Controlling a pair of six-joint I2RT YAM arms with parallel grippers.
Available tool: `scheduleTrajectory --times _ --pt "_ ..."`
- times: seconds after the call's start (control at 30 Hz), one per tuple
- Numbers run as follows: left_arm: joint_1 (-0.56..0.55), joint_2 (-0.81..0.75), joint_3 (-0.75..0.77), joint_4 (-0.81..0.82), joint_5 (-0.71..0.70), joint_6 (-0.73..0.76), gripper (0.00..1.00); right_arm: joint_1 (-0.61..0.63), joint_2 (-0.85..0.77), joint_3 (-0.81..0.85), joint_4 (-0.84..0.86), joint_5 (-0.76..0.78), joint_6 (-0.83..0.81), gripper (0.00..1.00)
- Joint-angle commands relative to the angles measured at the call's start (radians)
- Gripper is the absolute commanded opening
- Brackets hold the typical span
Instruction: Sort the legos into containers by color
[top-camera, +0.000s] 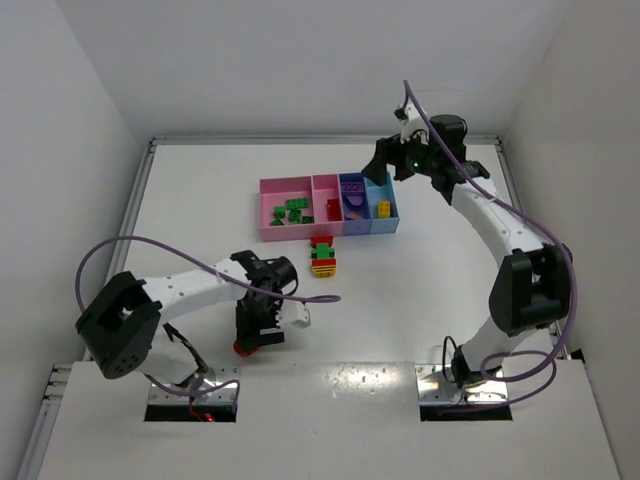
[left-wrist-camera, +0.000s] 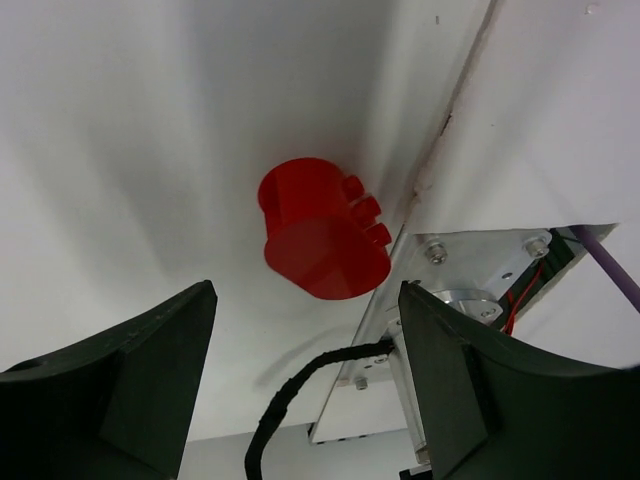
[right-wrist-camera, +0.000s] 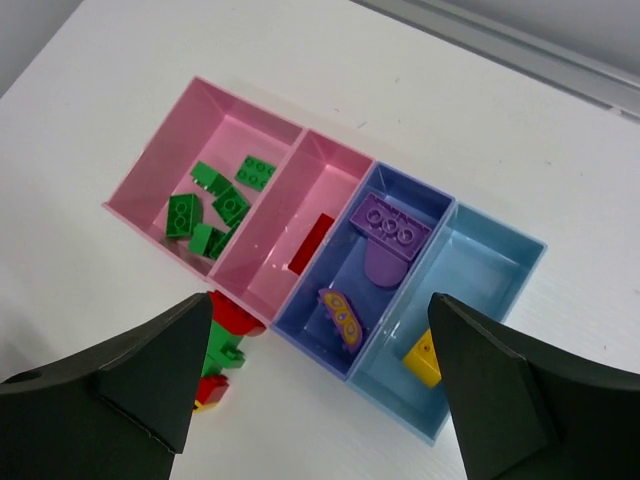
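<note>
Red lego ahead of left claw

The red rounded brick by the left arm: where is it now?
The red rounded brick lies on the table at near-left in the top view, under the open left gripper, close to the table's near edge.

Left arm and right arm — white links, black joints, looping purple cables, black wedge-shaped fingers — silver base plates.
</note>
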Motion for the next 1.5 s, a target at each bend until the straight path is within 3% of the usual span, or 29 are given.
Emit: scheduleTrajectory --times 0.0,0.17,0.3,0.47,0.53,0.83,0.9,0.97,1.0,1.4,1.47 --pt "-0.044 0.043 0.026 -0.024 -0.009 -0.033 0.80 -0.029 -0.030 -0.005 -0.016 -0.059 -0.001 0.89" --pt "-0.076 0.109 0.046 -0.035 -0.009 -0.062 0.80 -0.069 -0.030 -0.005 -0.036 -0.091 -0.010 0.89" --pt "-0.085 0.162 0.046 -0.035 -0.018 -0.062 0.65 -0.106 -0.030 -0.014 -0.047 -0.111 -0.029 0.89" --pt "-0.096 0.228 0.046 -0.035 -0.018 -0.071 0.56 -0.144 -0.039 -0.014 -0.057 -0.140 -0.047 0.89" --pt "-0.105 0.244 0.046 -0.026 -0.018 -0.071 0.47 -0.167 -0.039 -0.014 -0.067 -0.140 -0.056 0.89" --pt "-0.105 0.294 0.037 -0.004 -0.028 -0.082 0.29 -0.209 -0.039 -0.014 -0.067 -0.189 -0.056 0.89" --pt "-0.105 0.285 0.037 0.007 -0.028 -0.082 0.22 -0.218 -0.039 -0.023 -0.067 -0.189 -0.056 0.89" --pt "-0.105 0.285 0.037 0.016 -0.028 -0.082 0.03 -0.218 -0.039 -0.023 -0.067 -0.198 -0.056 0.89" --pt "-0.105 0.285 0.037 0.016 -0.028 -0.082 0.00 -0.218 -0.039 -0.023 -0.067 -0.198 -0.056 0.89" --pt "-0.065 0.221 0.088 0.007 0.058 -0.039 0.00 -0.218 -0.050 -0.051 -0.091 -0.278 -0.088 0.89" --pt "-0.024 0.189 0.112 -0.016 0.081 -0.025 0.19 -0.218 -0.050 -0.042 -0.154 -0.331 -0.154 0.90"
